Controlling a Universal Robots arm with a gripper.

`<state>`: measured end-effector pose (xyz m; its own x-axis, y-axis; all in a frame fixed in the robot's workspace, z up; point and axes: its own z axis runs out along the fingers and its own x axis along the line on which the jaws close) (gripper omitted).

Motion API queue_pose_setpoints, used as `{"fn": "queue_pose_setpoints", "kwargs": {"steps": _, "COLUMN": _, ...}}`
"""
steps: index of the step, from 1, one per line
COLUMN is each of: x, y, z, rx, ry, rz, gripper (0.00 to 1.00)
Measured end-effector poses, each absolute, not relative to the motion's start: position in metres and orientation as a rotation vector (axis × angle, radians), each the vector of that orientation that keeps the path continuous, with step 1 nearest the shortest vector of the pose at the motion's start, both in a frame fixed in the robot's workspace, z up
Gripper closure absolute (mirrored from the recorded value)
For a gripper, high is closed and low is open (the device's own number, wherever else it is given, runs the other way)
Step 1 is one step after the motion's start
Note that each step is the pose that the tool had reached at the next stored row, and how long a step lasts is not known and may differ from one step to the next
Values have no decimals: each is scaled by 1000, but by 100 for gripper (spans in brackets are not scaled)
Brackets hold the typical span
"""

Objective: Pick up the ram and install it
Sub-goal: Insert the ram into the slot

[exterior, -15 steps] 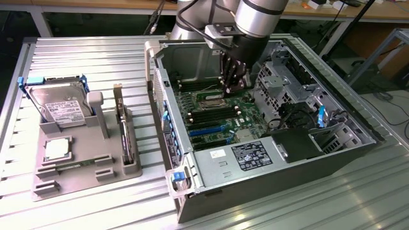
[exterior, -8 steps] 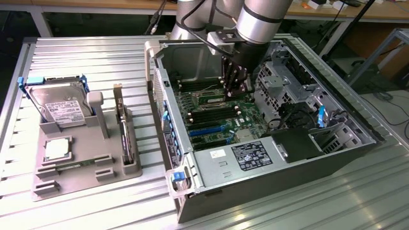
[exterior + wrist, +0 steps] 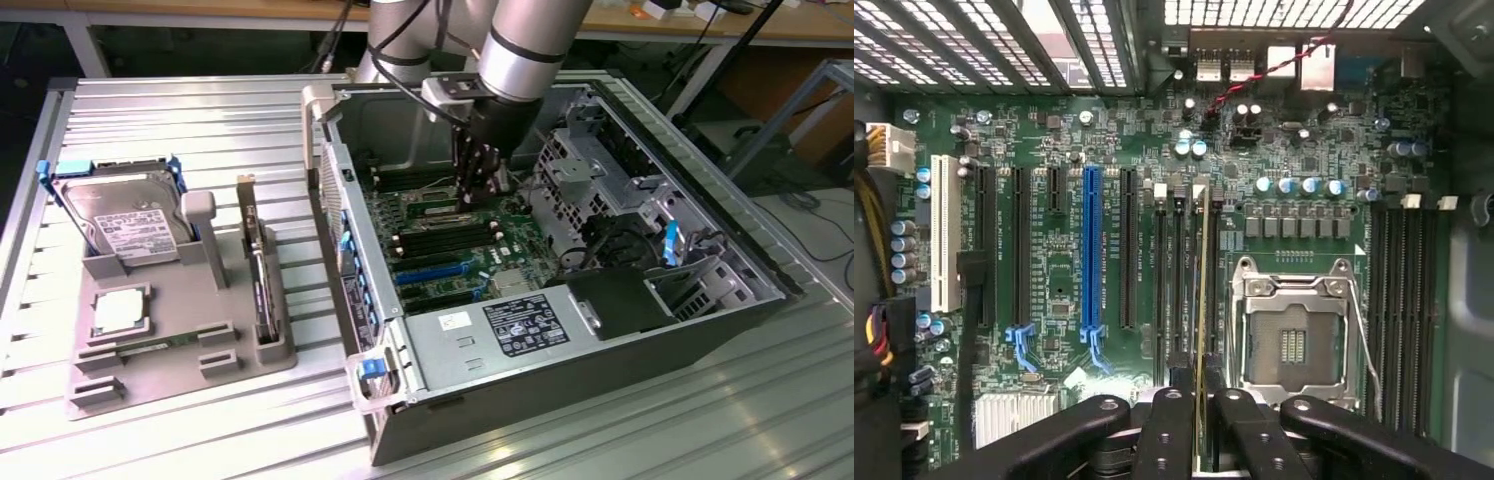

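The arm (image 3: 527, 40) reaches straight down into the open case (image 3: 561, 385). The gripper (image 3: 477, 190) is low over the green board (image 3: 1054, 150). Its black fingers (image 3: 1172, 440) are pinched on the ram (image 3: 1201, 300), one on each side. The ram stands on its thin edge along the black slots (image 3: 1176, 290), just beside the empty socket (image 3: 1294, 340). On the exterior view's left, a gray tray (image 3: 174, 385) holds a hard drive (image 3: 127, 225), a silver chip (image 3: 120, 310), a tall card (image 3: 260, 290) and another stick (image 3: 147, 347).
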<state>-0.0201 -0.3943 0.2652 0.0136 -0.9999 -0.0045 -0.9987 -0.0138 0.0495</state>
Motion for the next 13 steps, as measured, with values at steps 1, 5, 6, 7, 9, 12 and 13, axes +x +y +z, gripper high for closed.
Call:
{"fn": "queue_pose_setpoints", "kwargs": {"steps": 1, "x": -20, "y": -395, "z": 263, "rx": 2214, "ry": -2183, "rz": -59, "gripper": 85}}
{"fn": "queue_pose_setpoints", "kwargs": {"steps": 5, "x": -19, "y": -396, "z": 253, "rx": 2215, "ry": -2182, "rz": -59, "gripper": 85}}
{"fn": "queue_pose_setpoints", "kwargs": {"steps": 6, "x": -19, "y": -397, "z": 248, "rx": 2216, "ry": -2181, "rz": -59, "gripper": 85}}
{"fn": "queue_pose_setpoints", "kwargs": {"steps": 7, "x": -19, "y": -398, "z": 244, "rx": 2221, "ry": -2175, "rz": -59, "gripper": 85}}
{"fn": "queue_pose_setpoints", "kwargs": {"steps": 9, "x": -19, "y": -399, "z": 239, "rx": 2234, "ry": -2161, "rz": -59, "gripper": 85}}
{"fn": "queue_pose_setpoints", "kwargs": {"steps": 12, "x": -19, "y": -400, "z": 239, "rx": 2237, "ry": -2158, "rz": -58, "gripper": 85}}
{"fn": "queue_pose_setpoints", "kwargs": {"steps": 13, "x": -19, "y": -400, "z": 238, "rx": 2237, "ry": -2158, "rz": -59, "gripper": 85}}
